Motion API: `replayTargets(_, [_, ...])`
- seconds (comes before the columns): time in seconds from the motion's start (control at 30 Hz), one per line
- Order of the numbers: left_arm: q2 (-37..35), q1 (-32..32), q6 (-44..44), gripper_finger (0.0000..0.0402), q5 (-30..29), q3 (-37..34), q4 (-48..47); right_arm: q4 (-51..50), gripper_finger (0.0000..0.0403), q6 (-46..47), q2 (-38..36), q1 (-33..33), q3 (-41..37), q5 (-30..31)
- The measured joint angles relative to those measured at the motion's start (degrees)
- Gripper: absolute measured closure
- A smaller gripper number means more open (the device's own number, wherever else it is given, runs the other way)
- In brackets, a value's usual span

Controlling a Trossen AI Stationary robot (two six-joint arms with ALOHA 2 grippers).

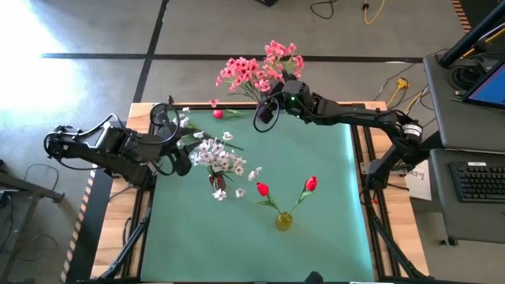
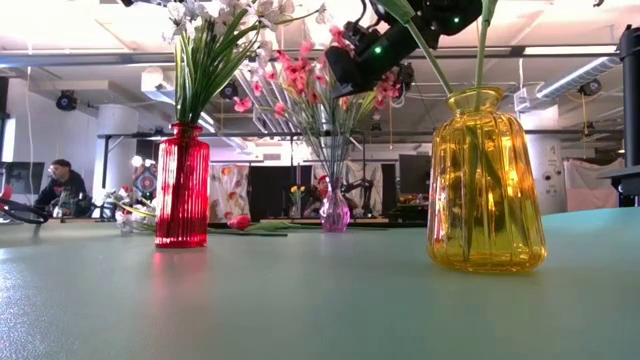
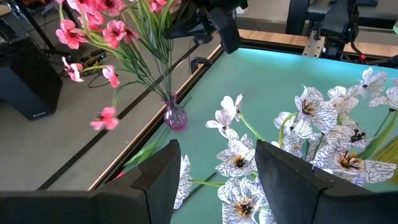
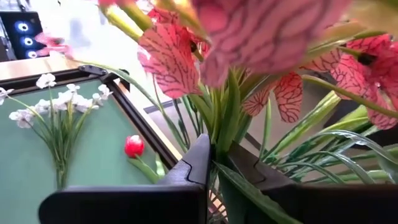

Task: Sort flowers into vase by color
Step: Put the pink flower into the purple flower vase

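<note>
Currently my right gripper [image 1: 276,99], at 12 o'clock on the green mat [image 1: 331,197], has its fingers pressed together around the pink flowers' [image 1: 260,69] stems just above the small purple vase [image 2: 335,212], probably to seat that spray with its own colour. White flowers [image 1: 221,158] stand in the red vase [image 2: 182,186] near 9 o'clock and two red buds [image 1: 286,188] in the yellow vase [image 2: 486,182] near 6 o'clock, while one red bud [image 1: 218,113] lies unsorted at 11 o'clock. My left gripper [image 1: 177,146] waits beside the white flowers, fingers [image 3: 292,180] spread and empty.
</note>
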Motion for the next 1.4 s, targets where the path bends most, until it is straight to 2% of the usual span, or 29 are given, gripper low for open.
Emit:
replayTargets(0.57, [0.0,0.0,0.02,0.0208,0.02,-0.02,0.0,-0.28,0.0387,-1.21,4.92,-0.42,0.06,-0.39])
replayTargets(1.07, [-0.01,0.0,0.0,0.0208,0.02,-0.02,0.0,-1.9,0.0388,-1.53,4.5,-0.44,0.0,-0.24])
replayTargets(1.4, [0.0,0.0,0.0,0.0208,0.03,-0.02,0.02,-5.92,0.0388,0.46,0.85,0.23,-0.04,-0.21])
